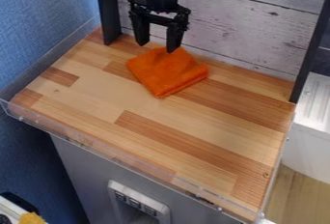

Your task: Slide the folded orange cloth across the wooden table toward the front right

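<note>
The black gripper [157, 44] hangs down from the top edge over the back of the wooden counter, left of the middle. Its two fingers stand apart, with nothing visible between them. An orange cloth [166, 72], folded into a rough square, lies on the counter [97, 92] just below and in front of the gripper. The right fingertip appears at the cloth's back edge; whether it touches the cloth, I cannot tell.
Behind the counter stands a whitewashed plank wall [251, 30], between a black post [107, 10] at left and another black post [310, 49] at right. A low clear rim [116, 160] runs along the front edge. A white unit [312, 107] is at right.
</note>
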Motion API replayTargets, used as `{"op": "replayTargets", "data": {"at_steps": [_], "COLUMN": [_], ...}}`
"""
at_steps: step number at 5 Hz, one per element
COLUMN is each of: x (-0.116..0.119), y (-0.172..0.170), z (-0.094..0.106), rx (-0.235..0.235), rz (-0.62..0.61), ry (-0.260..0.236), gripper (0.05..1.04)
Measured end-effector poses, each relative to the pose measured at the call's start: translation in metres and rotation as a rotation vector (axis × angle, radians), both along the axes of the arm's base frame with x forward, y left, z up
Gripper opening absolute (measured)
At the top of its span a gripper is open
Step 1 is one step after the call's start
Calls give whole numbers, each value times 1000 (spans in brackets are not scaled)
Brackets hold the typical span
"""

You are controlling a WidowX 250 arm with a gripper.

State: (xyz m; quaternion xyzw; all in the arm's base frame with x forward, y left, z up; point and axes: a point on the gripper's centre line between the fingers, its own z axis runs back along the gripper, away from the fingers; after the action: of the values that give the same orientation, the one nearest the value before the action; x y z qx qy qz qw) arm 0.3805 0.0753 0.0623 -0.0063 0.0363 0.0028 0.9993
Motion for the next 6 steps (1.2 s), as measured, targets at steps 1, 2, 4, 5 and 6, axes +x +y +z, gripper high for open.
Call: {"op": "replayTargets", "data": {"at_steps": [1,2,4,5,6], "x": [-4,-7,-11,-9,-5], "y": [-4,-12,-27,-28,-29], "z": [-7,-16,-19,-24,-24], "rx": [-4,-10,6,3,2], "rz": [-34,-85,-203,-249,-283], "ry": [10,12,-64,-98,-122], "gripper": [998,997,953,677,379]}}
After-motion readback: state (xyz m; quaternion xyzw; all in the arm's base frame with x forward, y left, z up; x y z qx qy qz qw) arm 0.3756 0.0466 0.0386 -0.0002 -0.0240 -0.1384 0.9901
